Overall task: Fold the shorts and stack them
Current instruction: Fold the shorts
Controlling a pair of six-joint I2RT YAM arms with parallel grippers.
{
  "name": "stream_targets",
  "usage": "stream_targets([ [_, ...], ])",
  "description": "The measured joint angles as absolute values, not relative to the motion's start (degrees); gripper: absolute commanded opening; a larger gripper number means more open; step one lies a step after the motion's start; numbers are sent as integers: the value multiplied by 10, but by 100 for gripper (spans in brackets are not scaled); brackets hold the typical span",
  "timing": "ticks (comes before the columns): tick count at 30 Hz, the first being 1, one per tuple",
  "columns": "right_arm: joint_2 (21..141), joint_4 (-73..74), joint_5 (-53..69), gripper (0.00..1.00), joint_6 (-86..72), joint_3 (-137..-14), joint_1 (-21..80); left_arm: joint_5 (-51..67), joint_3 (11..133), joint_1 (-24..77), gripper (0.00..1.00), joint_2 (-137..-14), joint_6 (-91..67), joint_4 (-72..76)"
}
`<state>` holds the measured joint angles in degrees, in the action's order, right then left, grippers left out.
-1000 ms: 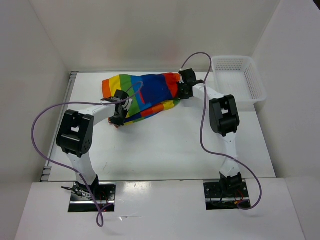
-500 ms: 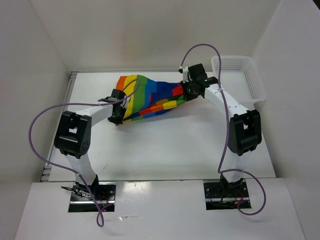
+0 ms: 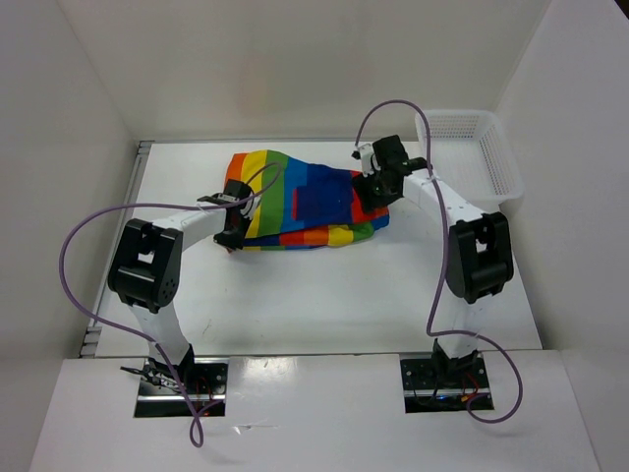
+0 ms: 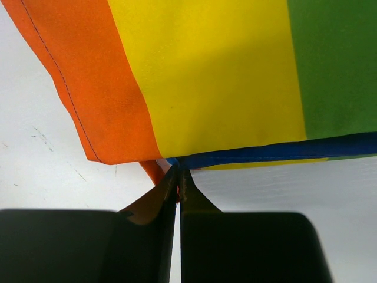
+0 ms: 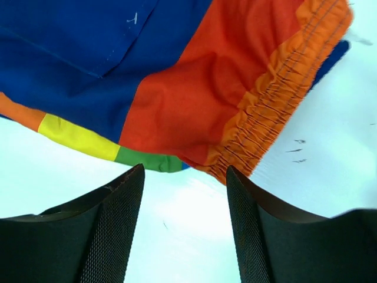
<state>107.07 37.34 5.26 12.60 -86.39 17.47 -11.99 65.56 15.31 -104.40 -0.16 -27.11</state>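
The shorts (image 3: 305,202) are soft and limp. My left fingers (image 4: 189,200) pinch the hem (image 4: 265,152); my right fingers (image 5: 121,218) spread open over the elastic waistband (image 5: 277,112), probably the firmest hold.

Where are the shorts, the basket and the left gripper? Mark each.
shorts (image 3: 319,197), top view, on the blue pocket patch.
basket (image 3: 454,114), top view, on the far rim.
left gripper (image 4: 178,172), left wrist view, between the fingertips closed on the cloth.
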Motion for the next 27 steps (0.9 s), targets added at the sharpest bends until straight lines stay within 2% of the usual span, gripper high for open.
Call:
stream_targets([
  [7,1049,375,78,76,174,-834,127,-122,653,153,5,-1044,-2,-268],
  [14,1049,420,162,76,271,-805,39,-122,652,151,5,-1044,-2,-268],
  [22,1065,378,198,81,267,-773,65,-122,653,151,5,-1044,-2,-268],
  [27,1122,330,204,84,222,-792,73,-123,656,151,5,-1046,-2,-270],
])
